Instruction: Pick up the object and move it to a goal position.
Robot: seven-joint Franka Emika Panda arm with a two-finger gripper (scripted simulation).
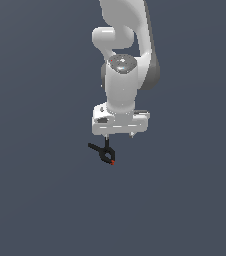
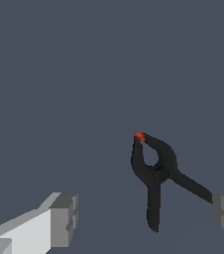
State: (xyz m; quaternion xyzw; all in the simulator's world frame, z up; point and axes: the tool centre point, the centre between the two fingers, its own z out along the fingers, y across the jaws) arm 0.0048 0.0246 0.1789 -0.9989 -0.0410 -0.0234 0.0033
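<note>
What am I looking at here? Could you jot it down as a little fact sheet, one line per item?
Machine: one white robot arm, reaching down in the exterior view
Gripper: open, its two grey fingertips spread wide
Object: small black spring clamp with two thin splayed handles and a ring-like middle
Clamp tip: red tip, pointing away from the gripper
Clamp position: between the open fingers in the wrist view, one handle reaching to a fingertip
Held or not: not gripped
Surroundings: plain dark grey-blue surface, nothing else visible

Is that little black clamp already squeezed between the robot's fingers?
No. In the wrist view the gripper stands wide open, and the black spring clamp lies between the fingers without being pinched.
</note>
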